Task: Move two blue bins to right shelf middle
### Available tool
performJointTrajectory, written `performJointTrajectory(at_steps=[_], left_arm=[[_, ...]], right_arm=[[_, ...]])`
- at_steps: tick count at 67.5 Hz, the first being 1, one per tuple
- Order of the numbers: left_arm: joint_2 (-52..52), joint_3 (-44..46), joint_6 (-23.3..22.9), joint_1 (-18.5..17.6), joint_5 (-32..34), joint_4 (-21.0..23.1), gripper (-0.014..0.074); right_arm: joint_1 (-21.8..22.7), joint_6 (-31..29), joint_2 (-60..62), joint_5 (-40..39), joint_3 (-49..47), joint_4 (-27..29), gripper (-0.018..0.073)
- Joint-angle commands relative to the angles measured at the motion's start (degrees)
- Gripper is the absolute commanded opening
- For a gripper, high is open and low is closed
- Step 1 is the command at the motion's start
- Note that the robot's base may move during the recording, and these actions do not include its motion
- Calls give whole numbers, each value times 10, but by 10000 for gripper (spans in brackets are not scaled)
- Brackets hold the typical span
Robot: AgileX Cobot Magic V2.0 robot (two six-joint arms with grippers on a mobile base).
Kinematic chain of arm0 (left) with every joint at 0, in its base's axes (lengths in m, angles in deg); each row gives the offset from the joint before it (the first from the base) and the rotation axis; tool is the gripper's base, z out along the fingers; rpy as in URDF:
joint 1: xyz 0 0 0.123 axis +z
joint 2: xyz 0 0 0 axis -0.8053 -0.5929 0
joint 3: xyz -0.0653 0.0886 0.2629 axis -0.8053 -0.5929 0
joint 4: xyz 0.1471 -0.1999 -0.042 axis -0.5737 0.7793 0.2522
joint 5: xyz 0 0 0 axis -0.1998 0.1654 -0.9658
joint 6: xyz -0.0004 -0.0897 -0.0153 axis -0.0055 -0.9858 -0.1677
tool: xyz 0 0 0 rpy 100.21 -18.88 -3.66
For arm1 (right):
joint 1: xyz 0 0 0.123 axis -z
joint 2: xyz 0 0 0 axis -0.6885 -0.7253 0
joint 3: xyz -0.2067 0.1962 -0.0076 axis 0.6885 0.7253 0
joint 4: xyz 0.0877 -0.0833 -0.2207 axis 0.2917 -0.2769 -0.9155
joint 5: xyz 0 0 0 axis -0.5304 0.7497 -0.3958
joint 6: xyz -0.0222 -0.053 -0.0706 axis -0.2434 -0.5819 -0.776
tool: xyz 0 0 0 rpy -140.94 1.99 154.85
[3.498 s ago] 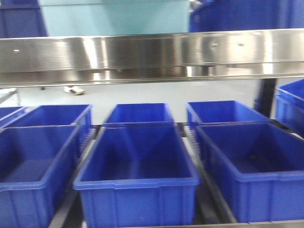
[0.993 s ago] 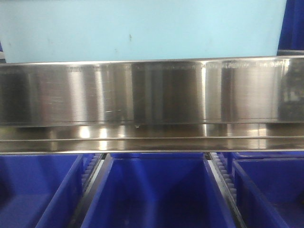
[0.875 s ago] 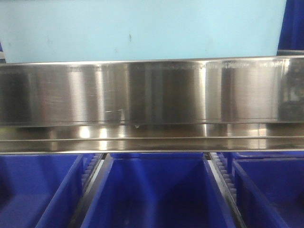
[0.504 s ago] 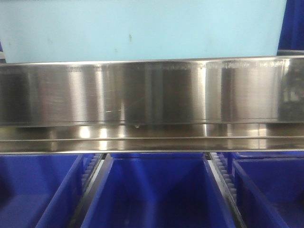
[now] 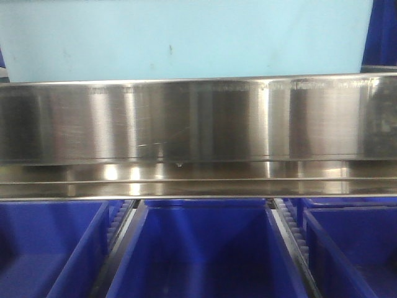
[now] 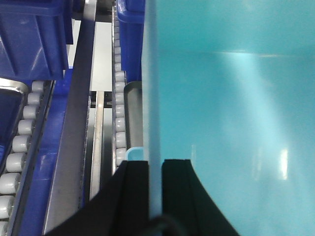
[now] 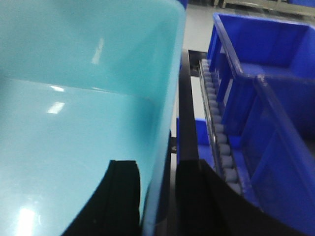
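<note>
Light-blue bin (image 6: 221,98) was clamped at its walls by your left end effector (image 6: 155,166) and right end effector (image 7: 157,171); you seemingly had yet to shelve it.

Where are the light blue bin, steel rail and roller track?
light blue bin (image 7: 74,123): right wrist view, inner wall.
steel rail (image 5: 198,121): front view, front face.
roller track (image 6: 120,120): left wrist view, a roller.

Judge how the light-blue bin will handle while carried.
Probably light: the light-blue bin looks empty. Its glossy walls may slip in the left gripper and right gripper. Held only by thin walls, it could flex or tilt.
</note>
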Motion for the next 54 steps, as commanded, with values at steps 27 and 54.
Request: performJointTrajectory(at_steps=[27,54], left_arm=[[3,-86,-40,-8,91,39,-111],[43,-194,-40,-8,181,45,-111]], right_arm=[[-5,115,59,-149,169,-45,-153],[2,122,57,-176,201,-58,-153]])
